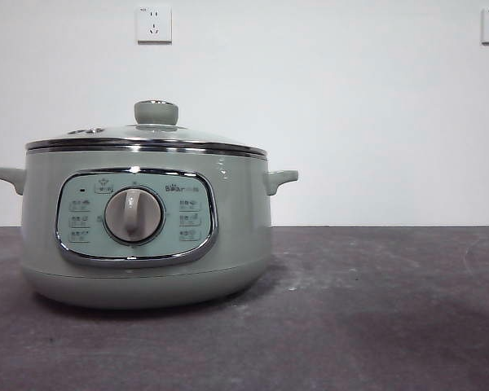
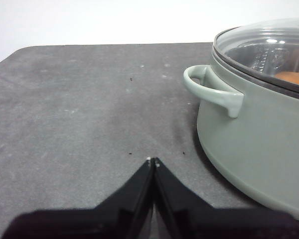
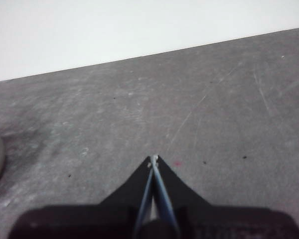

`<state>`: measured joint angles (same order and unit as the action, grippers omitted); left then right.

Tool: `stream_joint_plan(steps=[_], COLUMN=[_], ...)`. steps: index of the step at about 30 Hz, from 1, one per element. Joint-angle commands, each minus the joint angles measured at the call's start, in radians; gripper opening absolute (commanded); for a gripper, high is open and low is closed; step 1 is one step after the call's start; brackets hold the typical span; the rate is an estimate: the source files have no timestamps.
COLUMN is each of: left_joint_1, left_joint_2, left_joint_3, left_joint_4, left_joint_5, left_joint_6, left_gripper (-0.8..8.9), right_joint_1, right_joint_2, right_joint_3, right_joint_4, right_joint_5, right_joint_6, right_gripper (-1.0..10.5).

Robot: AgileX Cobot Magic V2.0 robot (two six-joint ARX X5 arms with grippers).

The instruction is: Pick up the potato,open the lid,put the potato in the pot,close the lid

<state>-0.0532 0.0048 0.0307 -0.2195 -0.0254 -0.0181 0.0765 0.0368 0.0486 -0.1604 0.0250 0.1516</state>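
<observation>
The pot (image 1: 145, 232) is seen standing on the dark grey bench (image 1: 375, 318), toward its left part in the front view, with the lid (image 1: 147, 140) seated squarely on the chrome rim and the pale green knob (image 1: 156, 112) upright on top. Through the glass, in the left wrist view, an orange-brown shape is made out inside the pot, and it is taken to be the potato (image 2: 293, 78); the task is therefore judged to be finished or very nearly so. The left gripper (image 2: 153, 162) is held low over bare bench just beside the pot's side handle (image 2: 214, 89), its jaws pressed together and holding nothing. The right gripper (image 3: 154, 159) is likewise drawn together and unloaded, over bare bench well apart from the pot, only a sliver of which shows at that picture's edge. Little remains to go wrong, yet some risks are judged to persist: the handle could be clipped if the left arm were swung toward the pot, and the pot shoved or the lid jolted askew. Whether the lid sits fully down along its far side cannot be told.
</observation>
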Motion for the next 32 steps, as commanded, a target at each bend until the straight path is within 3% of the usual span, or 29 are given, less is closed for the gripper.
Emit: stream_joint_plan(steps=[1, 6, 9, 32], left_joint_1=[0.003, 0.003, 0.003, 0.003], left_joint_2=[-0.003, -0.003, -0.003, -0.003], left_joint_3=[-0.014, -0.014, -0.014, -0.014], left_joint_4=[0.002, 0.002, 0.002, 0.002], left_joint_5=[0.002, 0.002, 0.002, 0.002], left_joint_6=[0.008, 0.008, 0.008, 0.008], left_gripper=[-0.03, -0.03, -0.03, -0.03], right_joint_1=[-0.001, -0.001, -0.001, -0.002], right_joint_2=[-0.017, -0.034, -0.035, -0.030], right_joint_3=[-0.031, -0.043, -0.043, -0.042], right_joint_4=[0.014, -0.012, -0.014, -0.013], right_joint_5=[-0.002, -0.002, 0.000, 0.006], right_joint_6=[0.034, 0.035, 0.087, 0.084], right_gripper=[-0.2, -0.2, -0.2, -0.2])
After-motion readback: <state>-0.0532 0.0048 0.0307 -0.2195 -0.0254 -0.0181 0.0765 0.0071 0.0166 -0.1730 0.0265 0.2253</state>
